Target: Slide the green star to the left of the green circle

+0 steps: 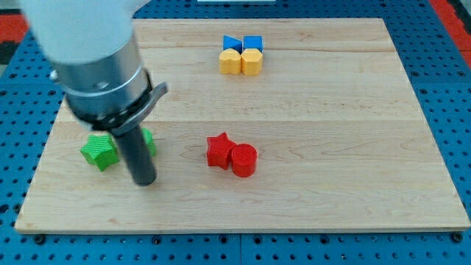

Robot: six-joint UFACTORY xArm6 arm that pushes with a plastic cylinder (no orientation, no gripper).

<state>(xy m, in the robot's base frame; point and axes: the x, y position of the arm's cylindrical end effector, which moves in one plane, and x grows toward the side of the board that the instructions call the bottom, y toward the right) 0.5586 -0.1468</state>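
Observation:
The green star point(99, 152) lies near the view's left edge of the wooden board point(331, 110). The green circle point(149, 140) sits just right of it, mostly hidden behind my dark rod; only a sliver shows. My tip point(143, 180) rests on the board just below the green circle and to the lower right of the green star, apart from the star by a small gap.
A red star point(218, 150) and a red cylinder point(243, 160) touch each other at the board's middle. At the top, two blue blocks point(242, 43) sit behind a yellow heart point(229, 62) and a yellow hexagon point(252, 62). The arm's grey body fills the view's upper left.

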